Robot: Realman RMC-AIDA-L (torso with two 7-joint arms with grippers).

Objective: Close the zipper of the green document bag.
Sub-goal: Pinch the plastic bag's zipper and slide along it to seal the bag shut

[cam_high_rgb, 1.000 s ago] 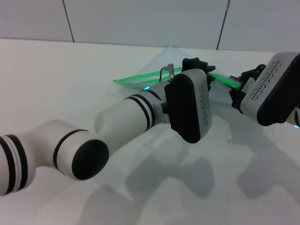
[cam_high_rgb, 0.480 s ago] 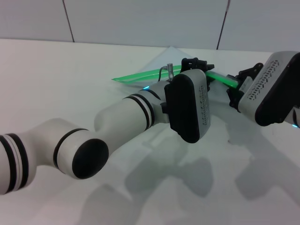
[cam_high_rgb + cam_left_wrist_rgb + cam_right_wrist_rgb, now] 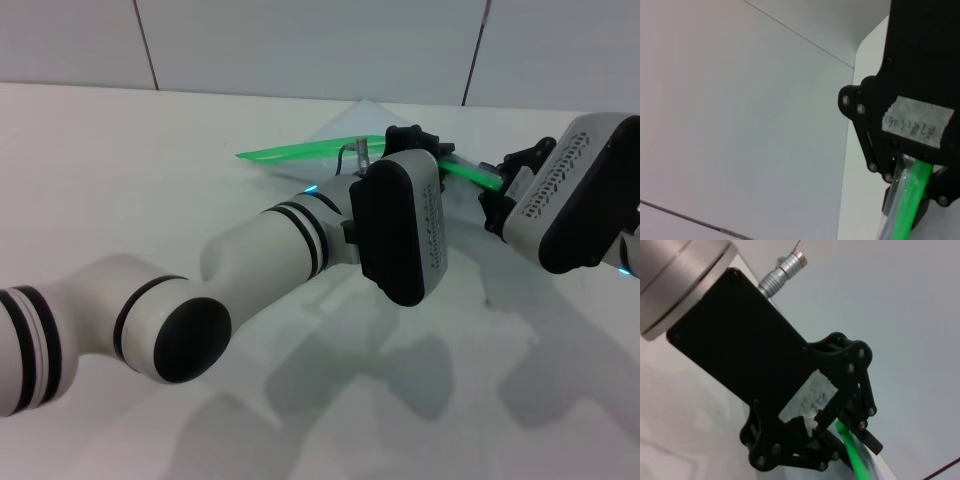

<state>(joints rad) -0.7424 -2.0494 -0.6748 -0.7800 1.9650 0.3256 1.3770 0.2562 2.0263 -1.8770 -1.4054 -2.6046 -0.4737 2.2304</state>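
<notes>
Left tool [image 3: 418,140] grips the zipper [image 3: 300,153] near mid-strip; my right tool [image 3: 497,190] pinches the same green edge further right. Beyond them the green document bag [image 3: 345,120] lies on the tabletop [image 3: 120,170], strip running left-right.

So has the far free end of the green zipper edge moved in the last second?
Yes. The zipper tip has risen up and away from the table, toward the back wall's dark seam.
</notes>
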